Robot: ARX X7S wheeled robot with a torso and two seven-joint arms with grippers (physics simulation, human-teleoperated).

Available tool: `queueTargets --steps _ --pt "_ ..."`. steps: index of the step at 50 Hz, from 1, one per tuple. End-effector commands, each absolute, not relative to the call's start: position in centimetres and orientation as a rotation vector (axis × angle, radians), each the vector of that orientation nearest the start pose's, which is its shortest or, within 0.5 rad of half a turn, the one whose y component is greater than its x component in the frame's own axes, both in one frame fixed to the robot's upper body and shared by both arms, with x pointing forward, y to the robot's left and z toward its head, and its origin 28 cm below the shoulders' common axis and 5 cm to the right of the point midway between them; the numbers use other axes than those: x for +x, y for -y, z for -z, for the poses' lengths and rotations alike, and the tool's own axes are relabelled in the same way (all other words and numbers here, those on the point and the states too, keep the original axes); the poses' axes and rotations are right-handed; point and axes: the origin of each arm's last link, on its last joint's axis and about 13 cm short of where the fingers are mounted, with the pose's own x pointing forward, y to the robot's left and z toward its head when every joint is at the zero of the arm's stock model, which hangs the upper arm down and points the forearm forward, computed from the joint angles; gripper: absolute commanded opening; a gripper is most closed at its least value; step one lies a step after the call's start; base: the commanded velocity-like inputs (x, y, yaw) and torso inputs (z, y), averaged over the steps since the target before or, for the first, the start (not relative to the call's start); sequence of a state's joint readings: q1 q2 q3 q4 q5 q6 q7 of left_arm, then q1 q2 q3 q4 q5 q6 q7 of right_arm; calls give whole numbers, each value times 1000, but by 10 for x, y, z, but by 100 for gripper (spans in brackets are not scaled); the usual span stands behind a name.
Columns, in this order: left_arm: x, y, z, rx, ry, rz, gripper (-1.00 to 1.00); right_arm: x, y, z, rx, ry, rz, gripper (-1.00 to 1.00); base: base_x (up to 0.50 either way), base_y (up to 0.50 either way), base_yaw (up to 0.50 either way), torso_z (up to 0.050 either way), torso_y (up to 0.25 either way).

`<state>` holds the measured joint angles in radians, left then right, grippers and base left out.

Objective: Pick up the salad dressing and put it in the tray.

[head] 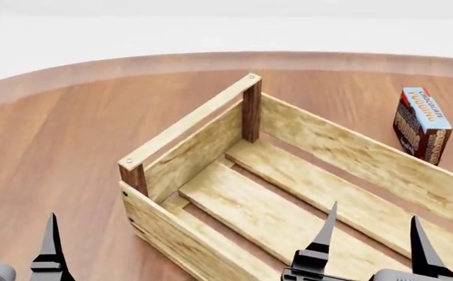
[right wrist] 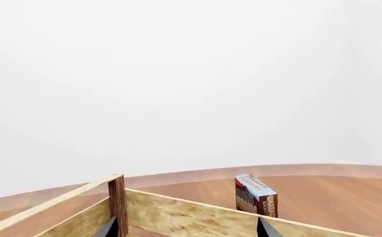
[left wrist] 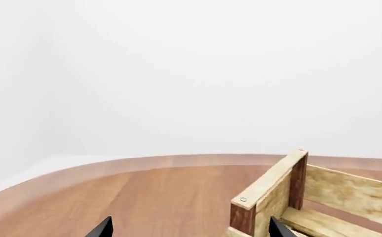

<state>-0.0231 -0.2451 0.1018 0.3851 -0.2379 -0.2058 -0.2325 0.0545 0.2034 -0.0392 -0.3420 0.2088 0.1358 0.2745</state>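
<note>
No salad dressing shows in any view. The tray is a light-wood slatted crate with dark corner posts, standing empty in the middle of the round wooden table. My right gripper is open and empty, hovering over the tray's near right part; in the right wrist view its tips frame the tray's far wall. My left gripper is open and empty, low at the tray's near left corner. Only one of its fingers shows in the head view.
A chocolate pudding box stands on the table beyond the tray's far right wall, also in the right wrist view. The wooden table curves round behind, with a white floor and walls past its edge.
</note>
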Motion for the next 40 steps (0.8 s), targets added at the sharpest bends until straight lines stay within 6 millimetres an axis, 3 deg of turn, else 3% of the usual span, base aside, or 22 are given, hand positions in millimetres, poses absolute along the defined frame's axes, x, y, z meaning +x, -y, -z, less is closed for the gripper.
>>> queueTargets --steps 1,40 --pt "211 -226 -84 -7 169 -47 100 218 124 -89 34 285 157 100 0 0 500 0 0" --pt "211 -226 -83 4 176 -55 100 214 122 -89 17 323 104 100 0 0 500 0 0"
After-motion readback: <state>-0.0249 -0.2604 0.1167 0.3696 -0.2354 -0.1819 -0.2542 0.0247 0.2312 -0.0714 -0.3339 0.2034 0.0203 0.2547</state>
